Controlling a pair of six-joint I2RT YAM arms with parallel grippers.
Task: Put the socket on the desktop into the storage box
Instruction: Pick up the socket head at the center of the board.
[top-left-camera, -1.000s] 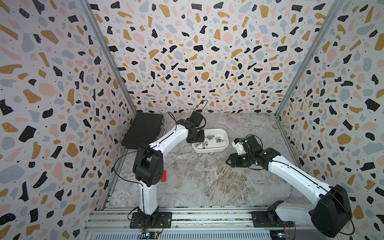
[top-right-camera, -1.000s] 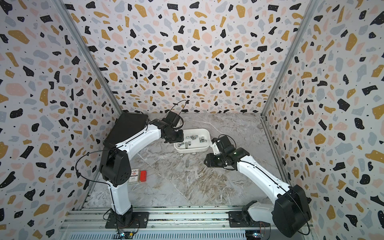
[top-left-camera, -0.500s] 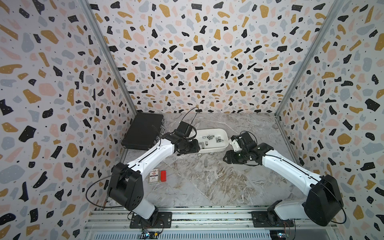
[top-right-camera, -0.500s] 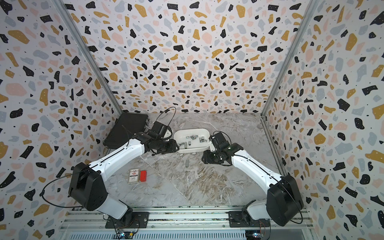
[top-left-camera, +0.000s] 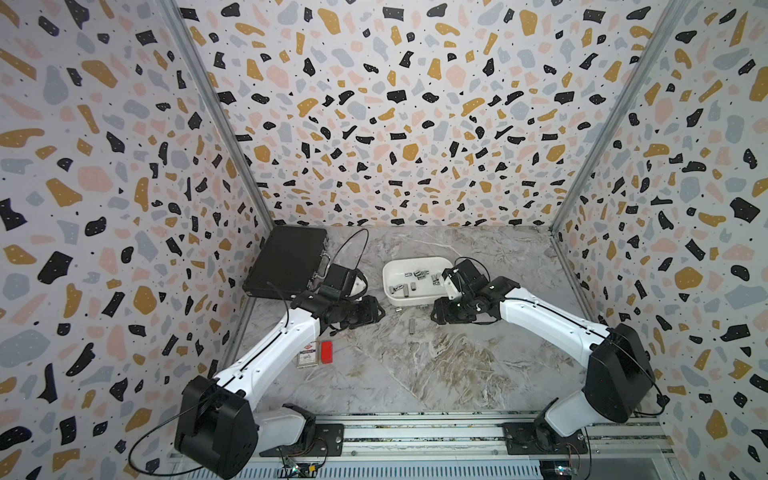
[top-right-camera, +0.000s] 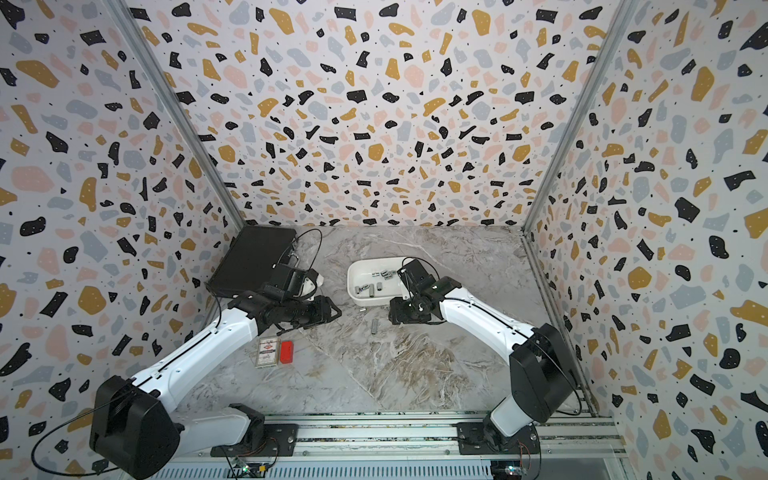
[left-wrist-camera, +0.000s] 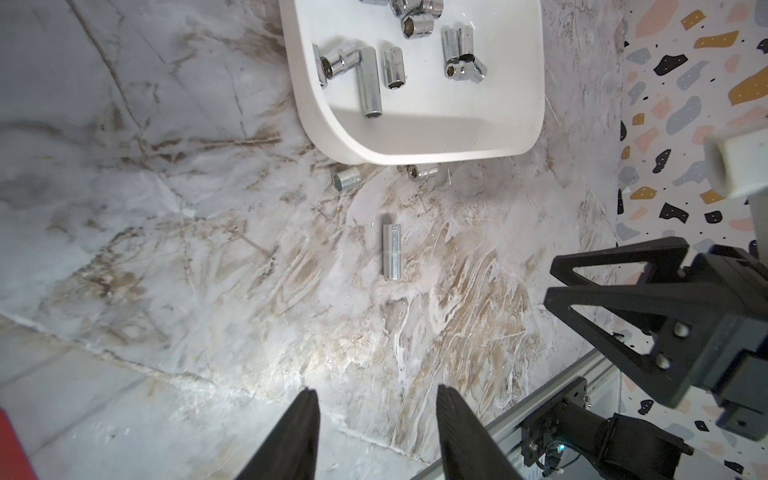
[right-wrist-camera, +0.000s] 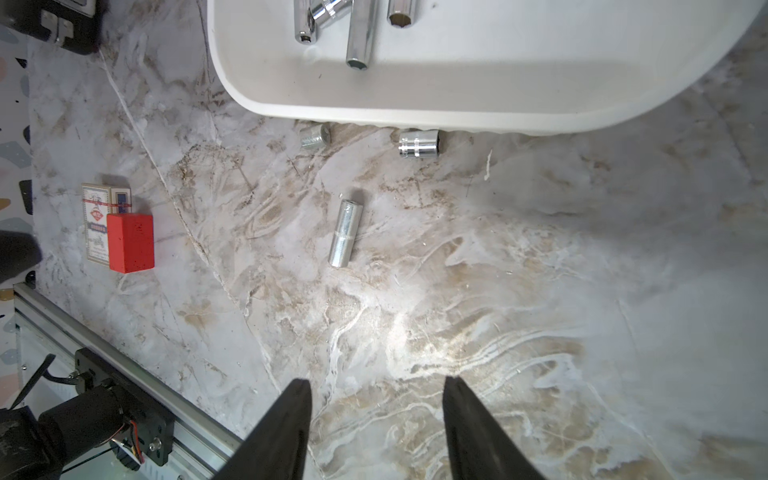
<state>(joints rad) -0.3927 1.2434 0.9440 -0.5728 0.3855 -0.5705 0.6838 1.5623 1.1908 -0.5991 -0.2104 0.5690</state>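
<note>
We pulled our left gripper (left-wrist-camera: 376, 395) back from the storage box (left-wrist-camera: 415, 156).
Both claws stand apart, right gripper (right-wrist-camera: 376, 384) too; the long socket (right-wrist-camera: 345, 232) lies on open desktop (right-wrist-camera: 519, 291) between them, a stubby socket (right-wrist-camera: 419, 143) beside the box wall.

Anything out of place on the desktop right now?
Sockets lie loose on the desktop outside the storage box: a small plain socket and a ribbed socket by its wall, a long socket farther out. The left end effector and right end effector are open, empty.
</note>
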